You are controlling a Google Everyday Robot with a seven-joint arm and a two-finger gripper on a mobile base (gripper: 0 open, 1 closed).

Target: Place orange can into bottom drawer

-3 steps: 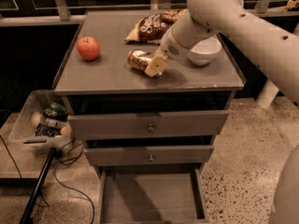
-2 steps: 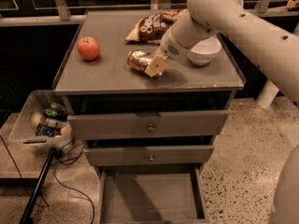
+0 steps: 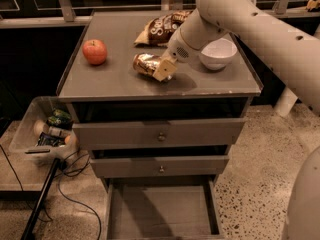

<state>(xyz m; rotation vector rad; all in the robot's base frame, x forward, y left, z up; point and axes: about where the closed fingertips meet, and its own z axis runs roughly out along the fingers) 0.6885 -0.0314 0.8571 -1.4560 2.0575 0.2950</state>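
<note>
The orange can (image 3: 144, 64) lies on its side on the cabinet top (image 3: 115, 81), left of centre. My gripper (image 3: 163, 69) is down at the can's right end and touches it, with the pale arm (image 3: 235, 14) reaching in from the upper right. The can rests on the top. The bottom drawer (image 3: 162, 211) is pulled out at the foot of the cabinet, and its flat floor is bare.
A red apple (image 3: 95, 51) sits at the left of the top, a crinkled snack bag (image 3: 160, 28) at the back, and a white bowl (image 3: 218, 53) at the right. The two upper drawers (image 3: 161, 134) are shut. A bin of items (image 3: 47, 129) and cables lie on the floor at left.
</note>
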